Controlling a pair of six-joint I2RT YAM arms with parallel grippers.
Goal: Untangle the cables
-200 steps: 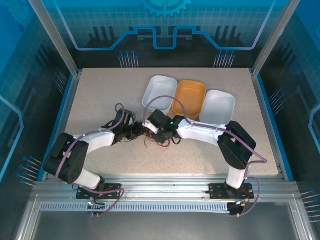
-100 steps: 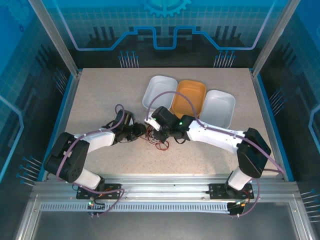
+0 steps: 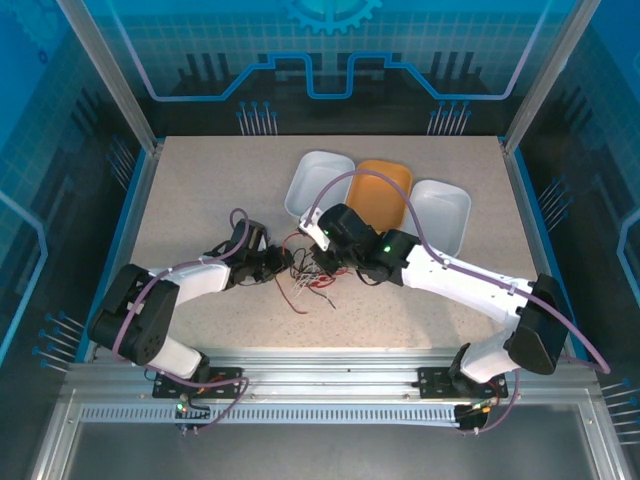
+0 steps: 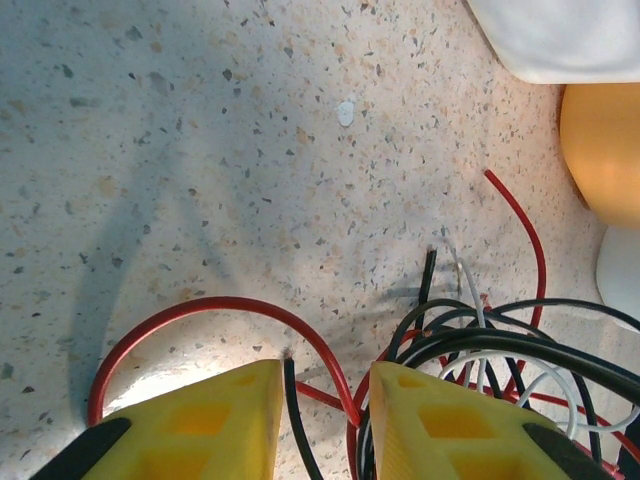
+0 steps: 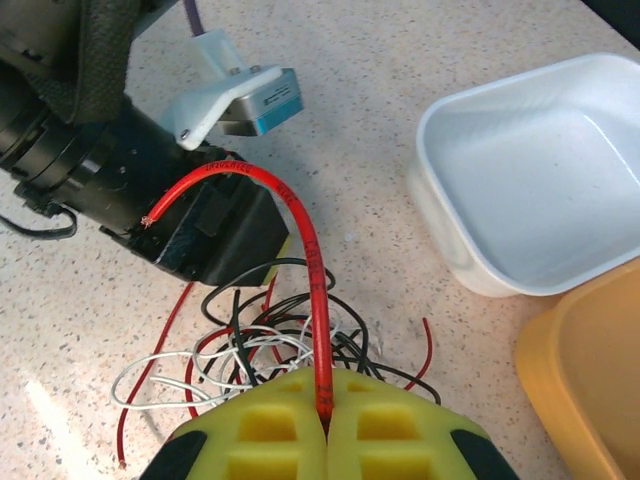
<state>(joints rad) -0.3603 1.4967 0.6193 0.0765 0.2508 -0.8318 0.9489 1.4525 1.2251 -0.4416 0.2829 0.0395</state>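
right jaws clamped on red cable (image 5: pixel 300 230), left jaws apart, white tray (image 5: pixel 428 200) rim near

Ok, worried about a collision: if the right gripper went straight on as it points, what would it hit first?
Probably the cables just ahead of the right gripper, which is shut on a red wire; behind them stands the left arm. Depth is unclear.
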